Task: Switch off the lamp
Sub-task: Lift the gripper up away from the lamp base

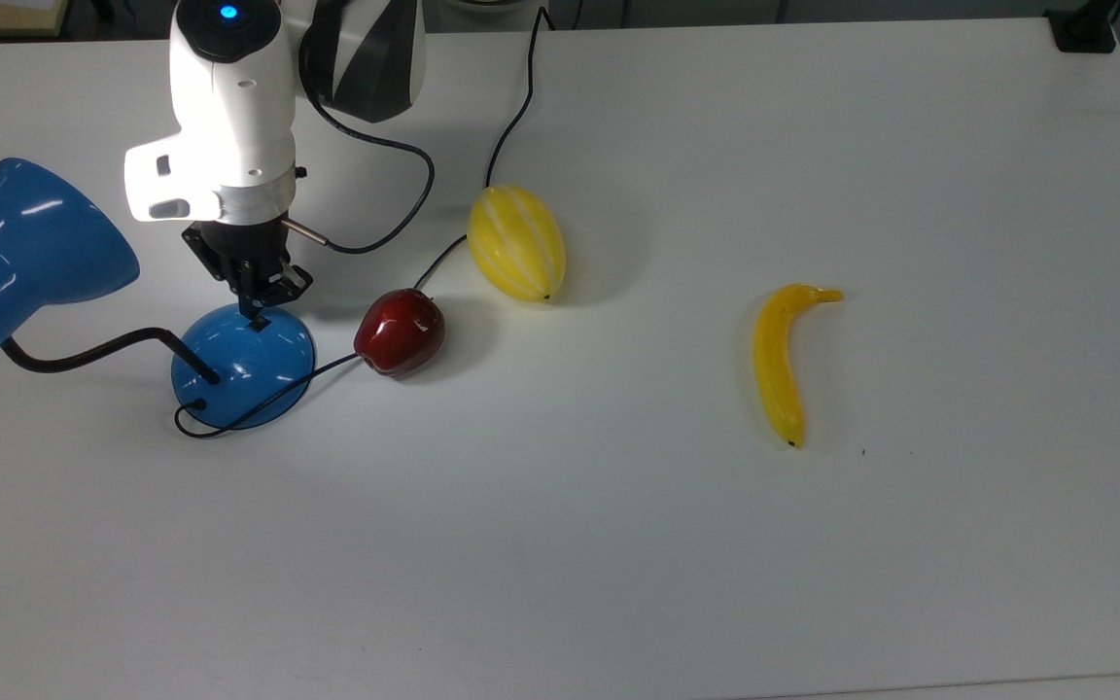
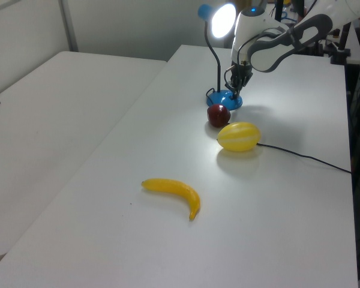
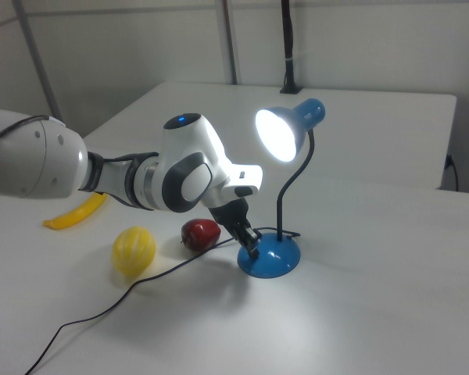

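The glossy blue desk lamp (image 1: 241, 365) with a cone shade and black bendable neck is standing at the top view's left on the white table (image 1: 618, 544), its bulb glowing in the right view. The black two-finger gripper (image 1: 254, 303) is hanging just over the domed base, its tip at or just above the small black switch (image 1: 257, 324); contact is hard to judge, but the fingers are closed. A shiny red apple (image 1: 400, 332), a striped yellow melon (image 1: 516, 243) and a yellow banana (image 1: 782, 360) are lying further to the top view's right.

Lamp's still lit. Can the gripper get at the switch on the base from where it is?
Probably yes: the gripper sits right at the switch on the lamp base, nothing between; the apple lies off to the side.
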`<state>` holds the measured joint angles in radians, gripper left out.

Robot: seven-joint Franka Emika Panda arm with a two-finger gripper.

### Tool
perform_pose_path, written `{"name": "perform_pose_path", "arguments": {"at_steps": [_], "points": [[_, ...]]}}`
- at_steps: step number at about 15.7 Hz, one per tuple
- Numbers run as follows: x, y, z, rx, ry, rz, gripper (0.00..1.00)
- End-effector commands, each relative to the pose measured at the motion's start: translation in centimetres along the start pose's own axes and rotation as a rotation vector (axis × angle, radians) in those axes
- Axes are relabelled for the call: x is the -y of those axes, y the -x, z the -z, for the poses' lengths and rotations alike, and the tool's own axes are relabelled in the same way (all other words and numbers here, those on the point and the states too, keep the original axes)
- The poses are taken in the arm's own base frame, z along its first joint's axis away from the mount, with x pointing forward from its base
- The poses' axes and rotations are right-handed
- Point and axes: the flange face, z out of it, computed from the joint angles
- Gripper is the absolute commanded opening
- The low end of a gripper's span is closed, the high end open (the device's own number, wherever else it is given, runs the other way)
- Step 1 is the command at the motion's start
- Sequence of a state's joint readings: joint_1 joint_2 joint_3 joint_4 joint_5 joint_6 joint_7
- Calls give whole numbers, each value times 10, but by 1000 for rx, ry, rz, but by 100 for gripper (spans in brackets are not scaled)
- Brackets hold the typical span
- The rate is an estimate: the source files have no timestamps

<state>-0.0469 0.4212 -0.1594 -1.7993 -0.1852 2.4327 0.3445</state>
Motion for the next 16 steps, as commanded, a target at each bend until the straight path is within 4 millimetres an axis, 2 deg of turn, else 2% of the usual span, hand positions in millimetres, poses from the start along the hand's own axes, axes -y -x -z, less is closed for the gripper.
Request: {"name": "perform_pose_path", "arguments": {"at_steps": [1,4,7,9,16], "points": [[4,-9,15,-40,-38,-49,0],[8,-8,11,-35,-37,-42,0],[23,2,1,-13,-34,-3,0],[24,11,-8,8,-28,8,0],[22,22,-21,39,-4,35,0]]}}
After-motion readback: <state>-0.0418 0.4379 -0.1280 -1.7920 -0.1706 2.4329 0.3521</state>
